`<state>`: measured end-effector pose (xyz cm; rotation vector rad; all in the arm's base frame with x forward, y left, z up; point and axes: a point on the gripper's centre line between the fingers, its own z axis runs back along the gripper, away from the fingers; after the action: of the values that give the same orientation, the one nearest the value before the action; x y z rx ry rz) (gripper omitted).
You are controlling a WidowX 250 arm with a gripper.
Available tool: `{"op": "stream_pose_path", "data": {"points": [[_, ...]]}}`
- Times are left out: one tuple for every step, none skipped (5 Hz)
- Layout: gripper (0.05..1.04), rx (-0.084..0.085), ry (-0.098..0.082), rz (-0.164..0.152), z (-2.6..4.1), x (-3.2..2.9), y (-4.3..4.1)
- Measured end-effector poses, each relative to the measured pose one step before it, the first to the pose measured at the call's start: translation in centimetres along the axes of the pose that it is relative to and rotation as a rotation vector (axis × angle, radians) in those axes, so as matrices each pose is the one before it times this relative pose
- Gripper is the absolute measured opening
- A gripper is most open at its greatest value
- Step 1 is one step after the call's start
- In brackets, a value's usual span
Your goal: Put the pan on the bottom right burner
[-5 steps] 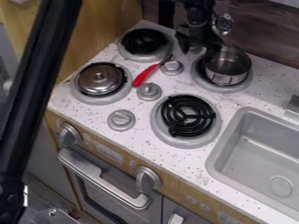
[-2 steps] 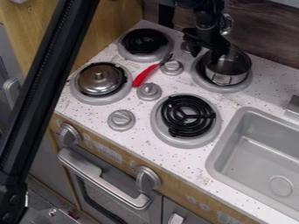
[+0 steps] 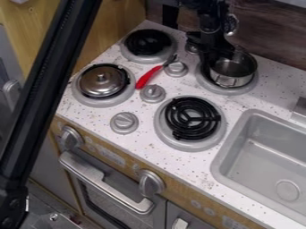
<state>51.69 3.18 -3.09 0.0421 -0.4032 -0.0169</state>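
White speckled counter [image 3: 140, 152], biggest thing, seen at a slant. Oven [image 3: 113, 197] below its front edge, bar handle across the door. Gray sink [image 3: 263, 147] at right. Black arm [image 3: 48, 94] runs diagonally down the left side. Four burners, gray rims, black coils: top left [image 3: 148, 59], bottom left [image 3: 104, 102], top right [image 3: 239, 90], bottom right [image 3: 191, 145], last one with coil in full view. Black gripper [image 3: 217, 59] hangs over the top right burner, at the pan's back-left side; can't tell if wide, narrow or gripping. Pan [image 3: 231, 80], silver, upright, on the top right burner, not the bottom right. Silver lid [image 3: 102, 85] on bottom left burner. Two big knobs [image 3: 151, 183] on the front panel, smaller dials [image 3: 124, 122] among the burners. Red-handled tool [image 3: 147, 78], slimmest, lies between the left burners and dials.
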Motion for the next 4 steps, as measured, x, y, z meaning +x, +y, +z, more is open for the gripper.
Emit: {"op": "stream_pose_path", "data": {"points": [[0.081, 0.0043, 0.0217, -0.0203, 0.663, -0.618, -0.078], [0.063, 0.0225, 0.0179, -0.0032, 2.88, -1.283, 0.196], [0.055, 0.0033, 0.0702, 0.0416, 1.571, -2.961, 0.684], [0.055, -0.038, 0.0471, 0.0956, 0.389, -3.152, 0.699]]}}
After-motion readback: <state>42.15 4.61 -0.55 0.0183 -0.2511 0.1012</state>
